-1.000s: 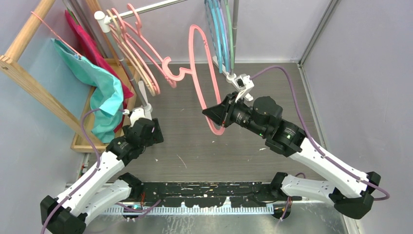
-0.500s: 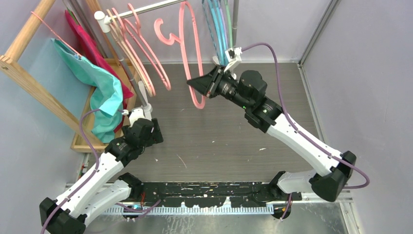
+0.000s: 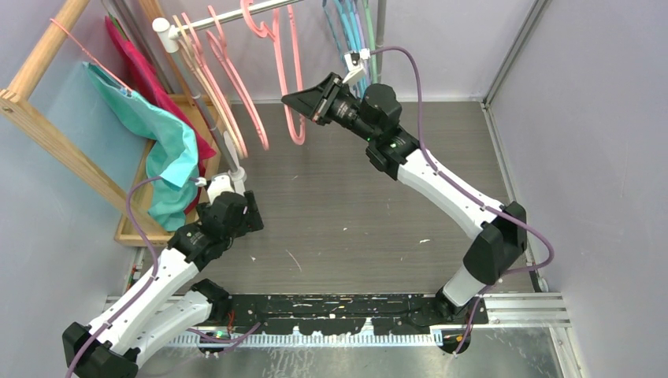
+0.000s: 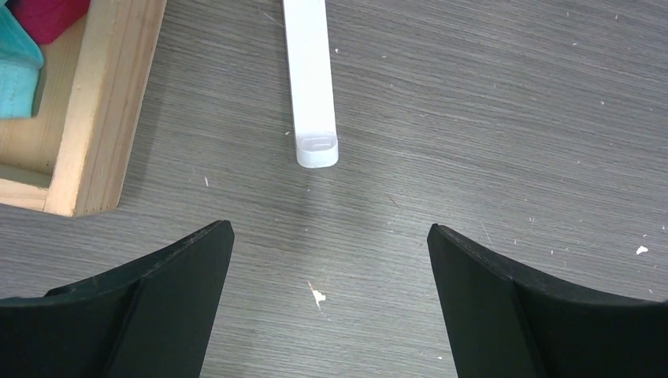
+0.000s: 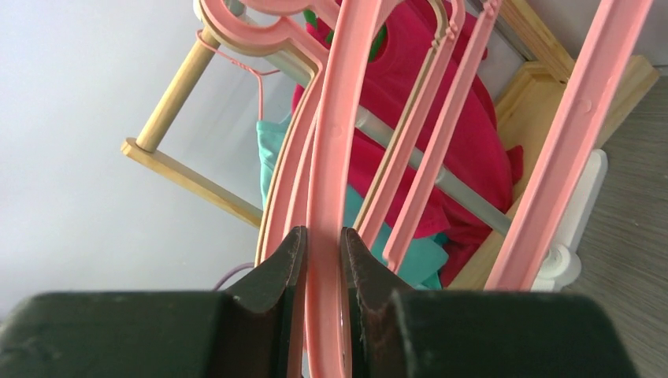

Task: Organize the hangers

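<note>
pink hanger [image 5: 329, 181] now up at the rail [image 3: 233, 12], thin and looped, pinched in right pincer [image 5: 323, 240]; left pincer [image 4: 331, 236] agape, empty

Right arm stretched out, right gripper [image 5: 323, 236] pinched on pink hanger [image 5: 343, 118], seemingly its side bar. Left arm folded well away from hanger, left gripper [image 4: 329, 236] spread wide.

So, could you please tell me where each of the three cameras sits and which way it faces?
Top external: above and behind the arms, looking down on the table and rail; both arms show.
Left wrist: on the left arm, facing down at the table, white post and wooden rack; the open left hand frames it.
Right wrist: on the right arm, facing sideways at the rack and red cloth; the right hand pinches a pink hanger.
Shared: top and right wrist both show that hanger.
</note>
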Controlling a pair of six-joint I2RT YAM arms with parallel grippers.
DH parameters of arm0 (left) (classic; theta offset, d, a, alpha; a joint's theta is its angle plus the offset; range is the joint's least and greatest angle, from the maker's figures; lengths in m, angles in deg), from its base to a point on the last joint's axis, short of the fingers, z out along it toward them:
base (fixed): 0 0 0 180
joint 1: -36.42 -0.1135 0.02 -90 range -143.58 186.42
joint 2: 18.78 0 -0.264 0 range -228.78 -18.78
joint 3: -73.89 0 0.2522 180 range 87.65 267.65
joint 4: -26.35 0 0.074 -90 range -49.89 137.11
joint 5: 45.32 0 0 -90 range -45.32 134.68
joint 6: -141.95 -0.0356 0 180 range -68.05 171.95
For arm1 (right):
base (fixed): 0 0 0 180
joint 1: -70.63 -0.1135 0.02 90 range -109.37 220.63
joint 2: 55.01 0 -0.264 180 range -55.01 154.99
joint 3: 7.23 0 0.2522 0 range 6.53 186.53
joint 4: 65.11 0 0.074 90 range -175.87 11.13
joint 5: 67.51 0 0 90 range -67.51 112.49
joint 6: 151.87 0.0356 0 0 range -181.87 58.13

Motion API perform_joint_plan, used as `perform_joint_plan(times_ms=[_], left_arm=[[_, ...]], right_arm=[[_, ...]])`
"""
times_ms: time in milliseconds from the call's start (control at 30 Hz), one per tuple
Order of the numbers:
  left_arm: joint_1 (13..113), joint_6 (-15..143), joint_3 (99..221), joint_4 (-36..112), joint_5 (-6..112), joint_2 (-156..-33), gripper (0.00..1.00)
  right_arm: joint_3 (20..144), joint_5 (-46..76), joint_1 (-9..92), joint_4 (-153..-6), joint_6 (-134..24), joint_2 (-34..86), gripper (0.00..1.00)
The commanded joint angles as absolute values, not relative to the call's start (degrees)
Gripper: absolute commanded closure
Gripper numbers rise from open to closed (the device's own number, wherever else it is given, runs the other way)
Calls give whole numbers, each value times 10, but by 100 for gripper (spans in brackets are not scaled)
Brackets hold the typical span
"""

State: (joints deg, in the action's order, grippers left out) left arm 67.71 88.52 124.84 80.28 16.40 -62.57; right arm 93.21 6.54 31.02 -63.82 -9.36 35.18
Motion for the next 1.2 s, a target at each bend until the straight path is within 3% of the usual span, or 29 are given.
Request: perform_joint_plan(times_ms=[0,267,600,733,800,900,1000,1067,1167], left_arm=[[678,879,1259,791,150,-613,2],[678,879,1260,791,151,-612,2],[678,880,1256,793,149,-612,2],[678,882,1258,792,149,-617,2],[678,882,1262,792,149,-620,2],[678,882,1266,792,150,-627,2],[679,885,1267,790,149,-632,2],[678,887,1265,788,149,-636,2],[678,887,1265,781,151,-646,2]], right_arm=[[1004,47,311,-564,-76,374,99],[1071,29,318,-551,-43,477,99],[1025,28,336,-517,-10,493,98],[991,32,339,-520,-26,455,74],[971,45,339,-532,-51,425,57],[934,74,339,-563,-94,377,47],[897,80,339,-578,-119,336,17],[879,88,338,-611,-150,311,3],[820,106,336,-638,-188,260,0]])
